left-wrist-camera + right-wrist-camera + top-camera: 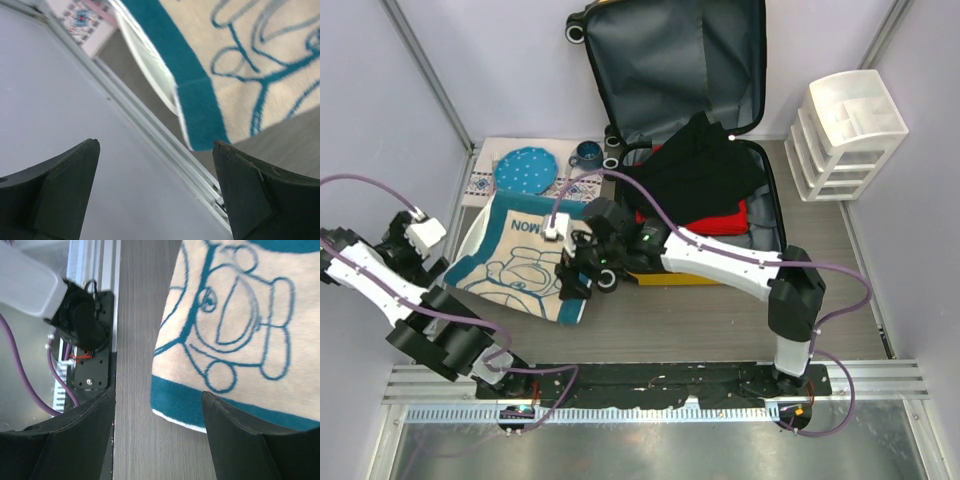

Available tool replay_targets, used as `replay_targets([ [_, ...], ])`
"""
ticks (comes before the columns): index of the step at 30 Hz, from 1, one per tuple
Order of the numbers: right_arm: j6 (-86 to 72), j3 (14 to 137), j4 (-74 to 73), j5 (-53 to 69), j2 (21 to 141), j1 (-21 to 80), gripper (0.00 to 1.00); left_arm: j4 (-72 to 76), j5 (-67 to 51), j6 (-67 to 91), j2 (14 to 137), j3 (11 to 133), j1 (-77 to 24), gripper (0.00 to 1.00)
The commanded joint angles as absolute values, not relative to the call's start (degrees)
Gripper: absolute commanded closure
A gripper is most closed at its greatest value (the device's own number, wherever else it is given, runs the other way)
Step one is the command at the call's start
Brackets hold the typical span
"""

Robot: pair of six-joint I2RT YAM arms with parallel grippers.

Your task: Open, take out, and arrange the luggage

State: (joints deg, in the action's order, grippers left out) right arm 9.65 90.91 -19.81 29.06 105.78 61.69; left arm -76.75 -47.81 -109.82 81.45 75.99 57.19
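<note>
Luggage (680, 60) sits wide open at the far edge of the table (720, 320), lid up, black and red clothes (695, 165) inside. Left gripper (155, 150) and right gripper (157, 400) both have jaws apart and empty, the right one above the cartoon towel (520, 265).

The scene is viewed by the top camera from above and behind the arm bases, looking down over the grey wood-grain bench (720, 330). The cream towel with a teal border and cartoon outline (510, 270) is shared by all three views. It is seen close and obliquely by the left wrist camera, past the left arm's dark fingers (60, 200) and along the pale lilac side wall (75, 90). It is seen from close above by the right wrist camera, past the right arm's dark fingers (250, 450).
</note>
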Motion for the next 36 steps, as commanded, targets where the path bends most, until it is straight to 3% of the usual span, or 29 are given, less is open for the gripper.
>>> replay_targets([
  [1, 1.68, 96.67, -19.77, 27.6, 98.8, 54.86, 0.25, -93.71, -58.36, -97.58, 79.28, 83.4, 53.29, 0.0],
  [6, 2.28, 95.63, -24.59, 25.76, 94.66, 41.79, 0.25, -74.48, -56.43, -58.33, 74.81, 82.11, 42.73, 0.0],
  [7, 2.37, 94.49, -25.13, 25.32, 93.09, 39.57, 0.25, -64.79, -54.08, -52.18, 73.58, 80.87, 38.19, 0.0],
  [12, 5.97, 90.18, -30.21, 20.49, 86.58, 28.67, 0.25, -48.63, -47.47, -32.04, 68.91, 75.15, 21.12, 0.0],
  [20, 4.74, 83.94, -36.56, 20.2, 82.0, 6.63, 0.29, -33.85, -31.48, -15.93, 79.96, 80.14, -16.67, 0.0],
  [25, 7.28, 80.25, -35.07, 21.27, 81.39, 1.94, 0.31, -29.45, -18.46, -12.31, 94.88, 89.46, -33.8, 0.13],
  [31, 7.56, 79.54, -33.84, 22.06, 82.79, -1.4, 0.32, -23.47, -13.46, -7.83, 108.26, 100.62, -40.25, 0.26],
  [36, 8.61, 78.84, -33.84, 22.85, 82.36, -2.11, 0.32, -23.29, -10.64, -5.27, 119.26, 110.73, -41.39, 0.22],
])
